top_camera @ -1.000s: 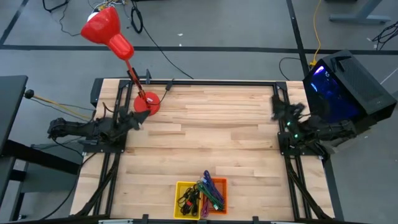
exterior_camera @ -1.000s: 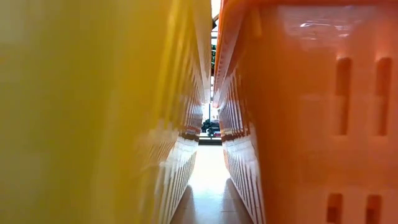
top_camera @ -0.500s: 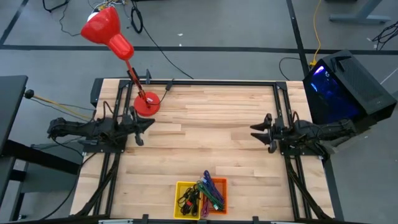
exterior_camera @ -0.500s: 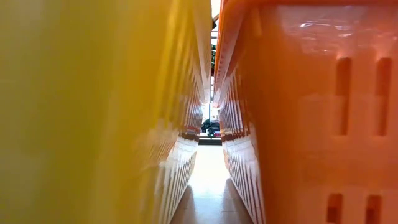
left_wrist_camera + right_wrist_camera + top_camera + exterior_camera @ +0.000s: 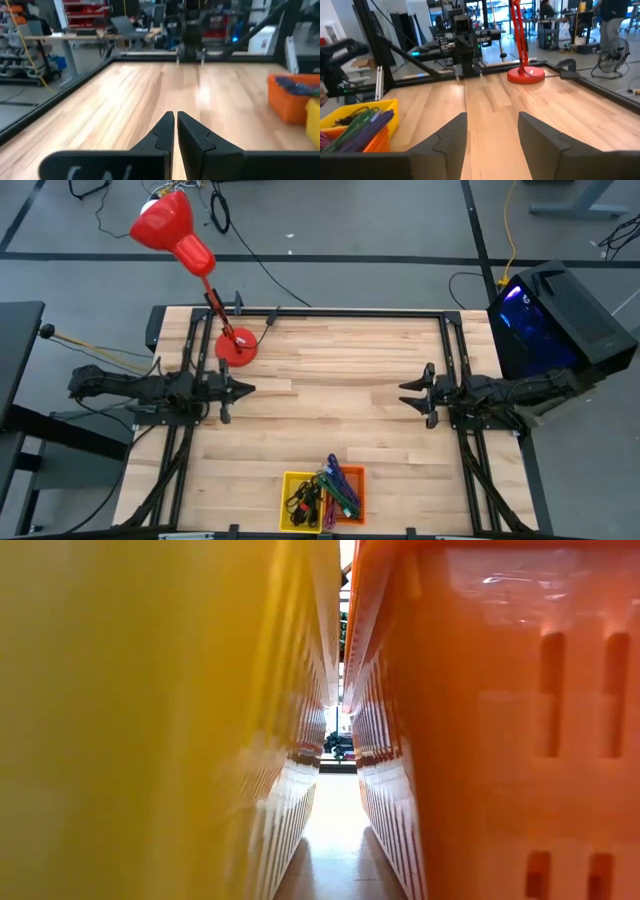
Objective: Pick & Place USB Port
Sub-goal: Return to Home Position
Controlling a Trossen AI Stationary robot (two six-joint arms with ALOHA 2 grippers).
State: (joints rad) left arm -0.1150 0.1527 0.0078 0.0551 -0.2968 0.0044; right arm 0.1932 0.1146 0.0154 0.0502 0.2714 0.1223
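Note:
Two small bins stand side by side at the table's near edge: a yellow bin (image 5: 292, 485) with dark and red cables (image 5: 300, 502) and an orange bin (image 5: 357, 477) with purple and green cables (image 5: 343, 488). The right wrist view shows these cables (image 5: 360, 127) heaped over both bins; no single USB part can be made out. My left gripper (image 5: 240, 390) (image 5: 175, 122) hovers shut at the table's left side, pointing right. My right gripper (image 5: 408, 394) (image 5: 492, 122) hovers open at the right side, pointing left. Both are far from the bins.
A red desk lamp's base (image 5: 237, 343) (image 5: 526, 75) stands at the far left, its shade hanging beyond the far edge. A black frame rail (image 5: 350, 313) rims the table. The yellow wall (image 5: 150, 720) and orange wall (image 5: 500, 720) fill the low view. Bare wood (image 5: 330, 390) lies between the grippers.
My right arm has swung from the table's far right corner, where its gripper pointed toward the far edge, down toward the middle of the right side and now points left. My left gripper has moved a little toward the right and near edge. The bins and cables have stayed put.

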